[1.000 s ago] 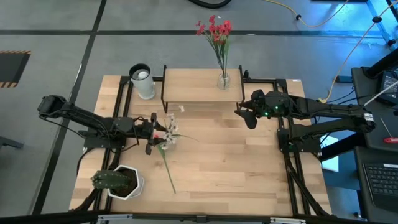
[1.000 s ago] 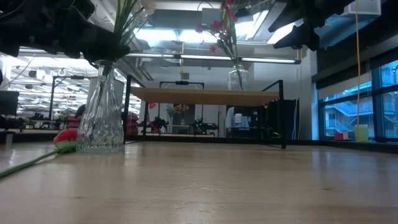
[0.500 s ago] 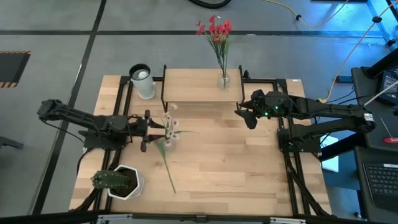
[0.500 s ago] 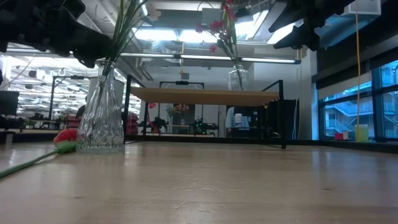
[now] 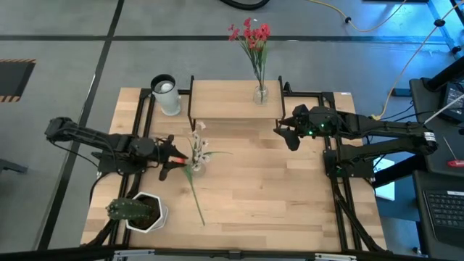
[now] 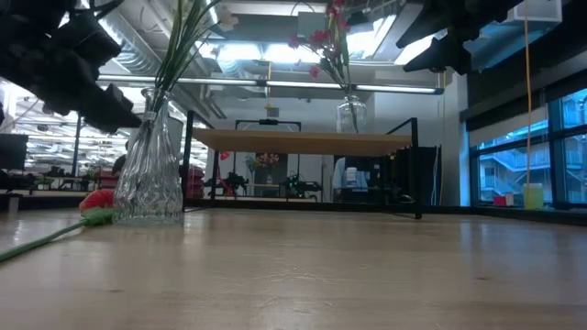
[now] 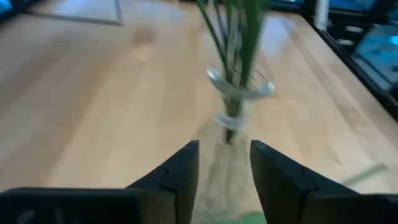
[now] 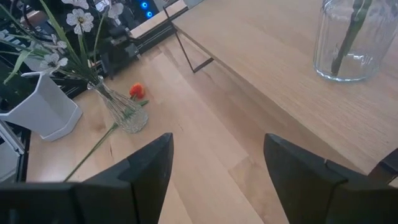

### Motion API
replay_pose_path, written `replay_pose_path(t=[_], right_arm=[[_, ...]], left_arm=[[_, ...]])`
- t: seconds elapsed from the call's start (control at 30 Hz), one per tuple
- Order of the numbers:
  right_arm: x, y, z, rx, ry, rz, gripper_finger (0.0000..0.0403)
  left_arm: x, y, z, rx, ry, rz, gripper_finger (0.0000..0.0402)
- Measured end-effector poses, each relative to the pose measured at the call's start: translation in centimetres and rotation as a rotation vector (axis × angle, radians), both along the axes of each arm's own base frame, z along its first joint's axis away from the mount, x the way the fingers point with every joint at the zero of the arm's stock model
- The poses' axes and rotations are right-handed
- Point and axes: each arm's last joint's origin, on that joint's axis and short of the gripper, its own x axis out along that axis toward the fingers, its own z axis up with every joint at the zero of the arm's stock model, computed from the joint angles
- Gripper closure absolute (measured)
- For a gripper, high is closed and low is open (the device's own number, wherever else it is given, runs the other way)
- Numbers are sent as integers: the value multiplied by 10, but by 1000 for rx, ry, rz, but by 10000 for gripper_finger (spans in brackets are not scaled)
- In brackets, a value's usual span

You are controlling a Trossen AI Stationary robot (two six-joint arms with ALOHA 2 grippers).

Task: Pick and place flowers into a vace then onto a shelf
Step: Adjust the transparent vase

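Observation:
A clear glass vase (image 5: 196, 165) (image 6: 149, 174) stands on the table's left half with a white-flowered sprig (image 5: 198, 145) (image 8: 74, 22) in it. A red tulip (image 6: 95, 200) (image 8: 137, 91) lies on the table beside the vase's base, its stem (image 5: 197, 199) running toward the near edge. My left gripper (image 5: 174, 156) (image 7: 224, 149) is open, just left of the vase's neck at about its height, and touches nothing. The shelf (image 5: 225, 105) stands at the far edge and carries a small glass vase (image 5: 260, 93) of red blossoms (image 5: 251, 33). My right gripper (image 5: 286, 134) hovers open by the shelf's right end.
A white cup (image 5: 165, 94) stands at the shelf's left end. A spiky green plant in a white pot (image 5: 138, 212) sits at the near left corner. Black frame rails (image 5: 141, 123) run along both table sides. Bare wood lies between the vase and the right arm.
My left gripper has drawn back from above the vase's mouth toward the table's left edge, dropped lower and tipped. The white sprig stays in the vase, which has not moved. The right arm has kept still.

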Motion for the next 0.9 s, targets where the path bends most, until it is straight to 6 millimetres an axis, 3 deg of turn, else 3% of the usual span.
replay_pose_path(t=[0.33, 0.53, 0.9], right_arm=[[0, 0, 0, -24, 8, 14, 152], [0, 0, 0, -47, 15, 27, 152], [0, 0, 0, -95, 31, 54, 152]], left_arm=[[7, -4, -16, -111, 170, -15, 393], [14, -5, -25, -163, 226, 34, 399], [34, -8, -27, -225, 156, 54, 400]])
